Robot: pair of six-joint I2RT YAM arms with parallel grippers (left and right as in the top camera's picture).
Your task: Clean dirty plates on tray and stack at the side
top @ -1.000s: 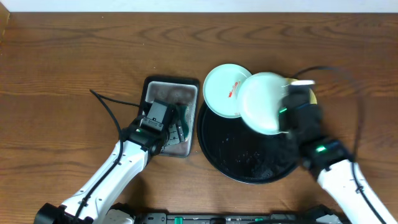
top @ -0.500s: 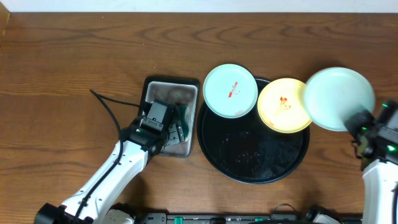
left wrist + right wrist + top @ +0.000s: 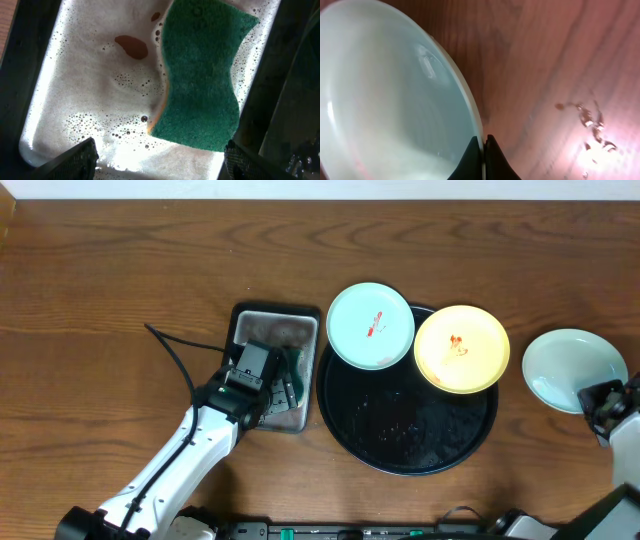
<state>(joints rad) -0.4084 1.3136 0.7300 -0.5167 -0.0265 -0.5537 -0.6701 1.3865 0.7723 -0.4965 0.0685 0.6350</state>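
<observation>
- Overhead: my right pincer (image 3: 603, 402) holds the near rim of the clean mint plate (image 3: 572, 368) by the right edge of the tabletop (image 3: 120, 270), clear of the black tray (image 3: 400, 435). The yellow plate (image 3: 461, 348) and smeared mint plate (image 3: 370, 326) overlap its far rim. The yellow one is nearer this arm.
- Left wrist: my left pincer (image 3: 160, 167) hangs wide open and empty over the green sponge (image 3: 200, 75) in the soapy grey metal tray (image 3: 75, 100). The sponge's long axis runs away between my fingers.
- Right wrist: the tips are pinched tight on the rim. I can read no writing.
</observation>
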